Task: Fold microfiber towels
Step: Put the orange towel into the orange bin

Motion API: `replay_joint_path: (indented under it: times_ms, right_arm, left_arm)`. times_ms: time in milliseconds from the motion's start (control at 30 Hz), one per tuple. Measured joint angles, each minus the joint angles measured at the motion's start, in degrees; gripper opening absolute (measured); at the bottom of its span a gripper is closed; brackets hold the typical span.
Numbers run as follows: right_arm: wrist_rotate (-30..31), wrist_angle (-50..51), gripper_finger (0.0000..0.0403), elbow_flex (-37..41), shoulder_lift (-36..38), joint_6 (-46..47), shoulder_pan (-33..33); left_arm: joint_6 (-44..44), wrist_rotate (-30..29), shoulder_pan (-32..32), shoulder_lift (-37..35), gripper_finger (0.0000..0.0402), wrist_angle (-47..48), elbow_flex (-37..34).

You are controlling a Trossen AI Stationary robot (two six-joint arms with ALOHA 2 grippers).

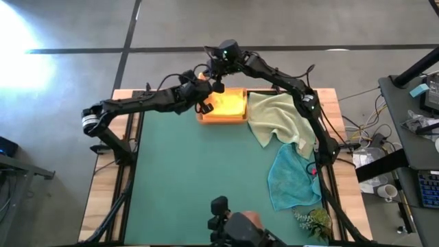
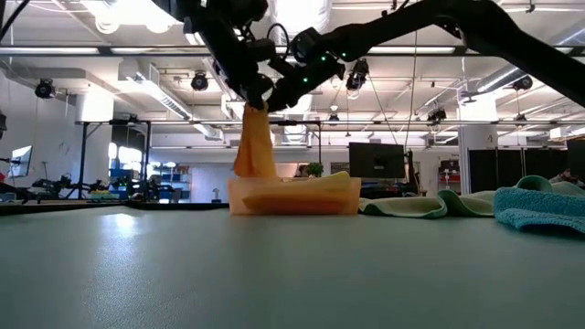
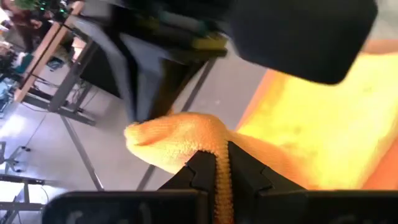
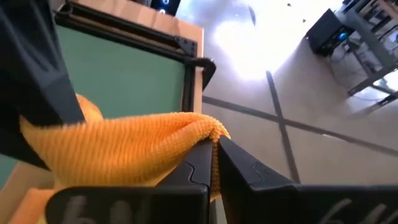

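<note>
Orange towel (image 1: 226,104): in the high view it lies over the small orange tray (image 1: 221,120) at the far edge of the green mat (image 1: 199,178), with the left gripper (image 1: 204,88) and right gripper (image 1: 218,68) meeting above it; a pale green towel (image 1: 278,116) and teal towel (image 1: 293,177) lie crumpled at the right, unfolded. Low view: one corner hangs lifted from the grippers. Left wrist view: the fingers (image 3: 202,171) are clamped on orange cloth. Right wrist view: the fingers (image 4: 199,163) likewise pinch an edge. Folding appears barely begun.
</note>
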State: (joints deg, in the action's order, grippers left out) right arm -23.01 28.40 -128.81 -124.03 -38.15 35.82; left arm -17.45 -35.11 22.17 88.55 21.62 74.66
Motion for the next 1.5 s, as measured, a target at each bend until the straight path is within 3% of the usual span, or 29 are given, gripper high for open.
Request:
replay_joint_path:
  times_ms: [333,533,700,967,1267,1500]
  right_arm:
    - [-2.93,-0.38,0.0008,-0.31,0.09,-0.68,0.51]
    - [-3.45,0.01,0.0008,-0.14,0.12,-2.62,1.84]
    - [-6.43,0.51,0.0008,-0.14,-0.28,-4.74,3.66]
    - [-6.62,10.85,0.0008,-0.07,-0.66,-6.99,6.00]
    - [-6.04,24.12,0.0008,-0.07,-0.66,-11.15,7.20]
    - [-4.23,26.93,0.0008,0.31,-0.66,-12.00,7.79]
  left_arm:
    - [-3.63,-0.52,0.38,-1.83,0.0011,11.28,6.23]
    - [-6.99,3.57,0.38,-0.02,0.0011,11.39,5.76]
    - [-7.19,3.64,0.40,4.25,0.0011,9.66,5.98]
    - [-7.07,6.67,-0.48,9.43,0.0011,5.82,7.28]
    - [-2.43,15.53,-0.84,14.29,0.0011,5.71,12.94]
    - [2.12,18.83,-0.89,19.16,0.0011,5.39,15.21]
